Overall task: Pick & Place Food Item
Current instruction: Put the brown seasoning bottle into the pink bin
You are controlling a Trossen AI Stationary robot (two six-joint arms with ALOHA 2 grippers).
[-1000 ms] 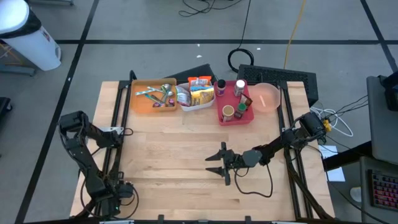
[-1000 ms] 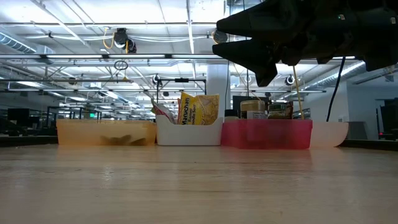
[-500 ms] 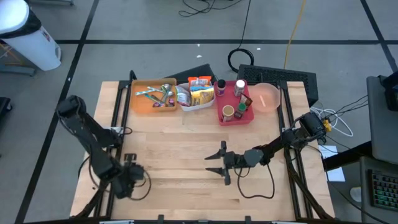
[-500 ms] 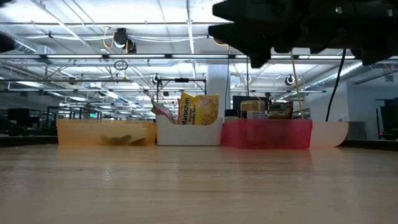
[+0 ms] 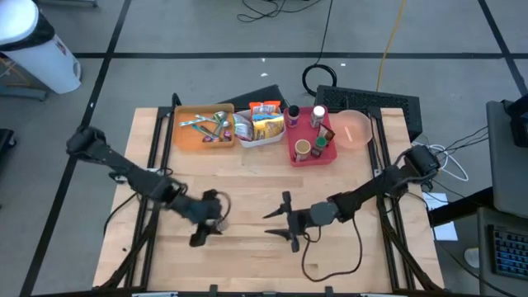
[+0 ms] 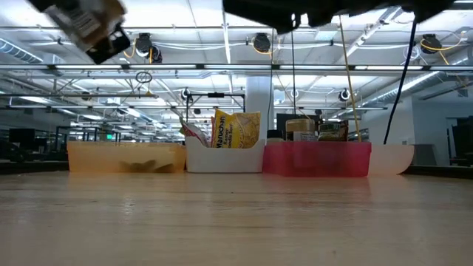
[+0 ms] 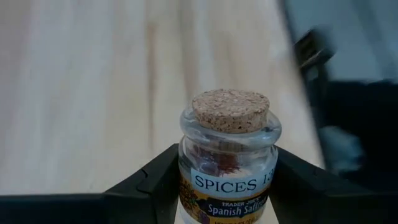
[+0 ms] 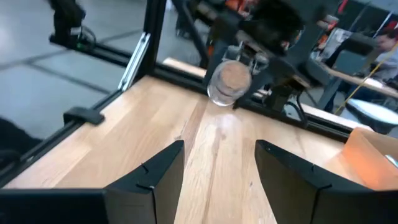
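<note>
Left wrist view shows the small cork-stoppered glass saffron jar (image 7: 228, 163) clamped at its label between the left gripper (image 7: 227, 186) fingers above the table, light, rigid, slick and breakable, best held mid-body, while the right gripper (image 8: 219, 167) hovers open and empty.

My left gripper (image 5: 208, 228) hangs over the surface (image 5: 247, 190) toward its near edge, left of middle. My right gripper (image 5: 276, 224), fingers spread, sits just right of it. Along the far edge stand an orange bin (image 5: 198, 139), white bin (image 5: 256, 137), red bin (image 5: 309, 155) and pink bowl (image 5: 355, 128).
</note>
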